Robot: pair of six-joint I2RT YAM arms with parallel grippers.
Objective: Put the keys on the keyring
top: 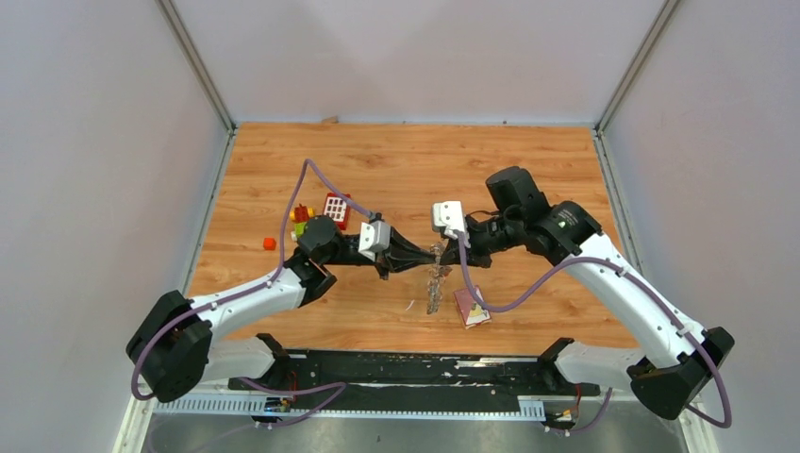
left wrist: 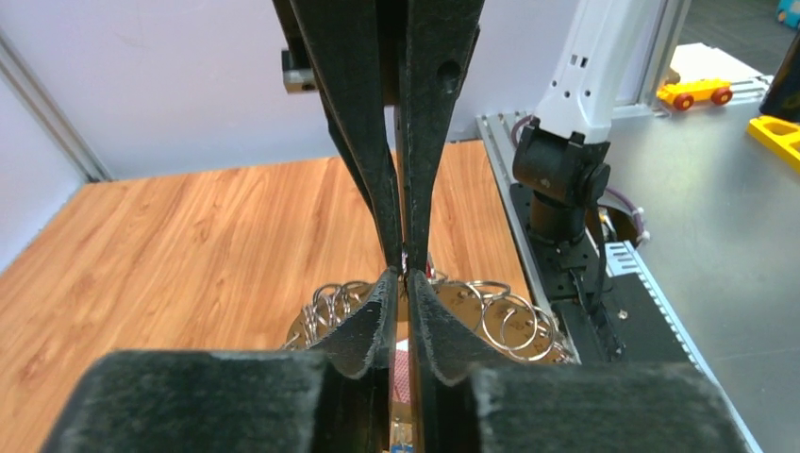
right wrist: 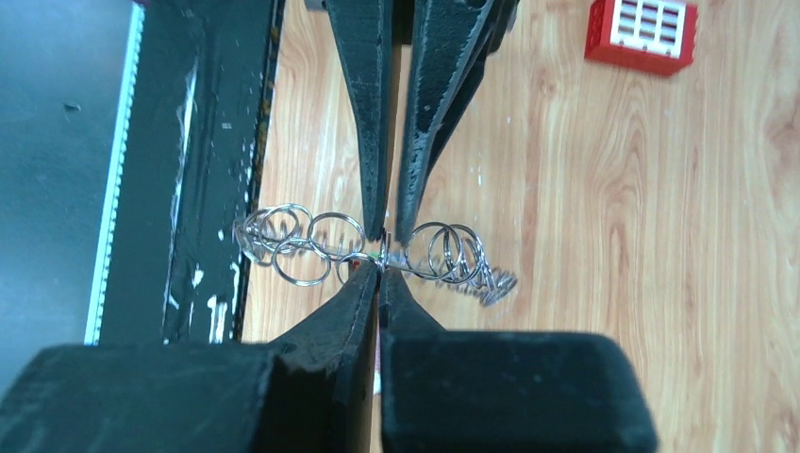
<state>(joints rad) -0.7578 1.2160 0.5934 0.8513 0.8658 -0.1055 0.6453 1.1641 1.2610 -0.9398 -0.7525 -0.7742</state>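
Where right pincer [right wrist: 380, 276] pinches, keyring [right wrist: 311, 253] sits between tips.

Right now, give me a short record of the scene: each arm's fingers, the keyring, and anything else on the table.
right fingers: shut on the keyring
left fingers: nearly closed at the rings, grip unclear
keyring: row of wire rings, between both fingertips
red block: on the wood, apart
maroon card: flat, beside the keyring

White arm links [top: 255, 297] with black joints [top: 175, 344]; looping purple cables [top: 134, 373]; tapered matte-black jaws
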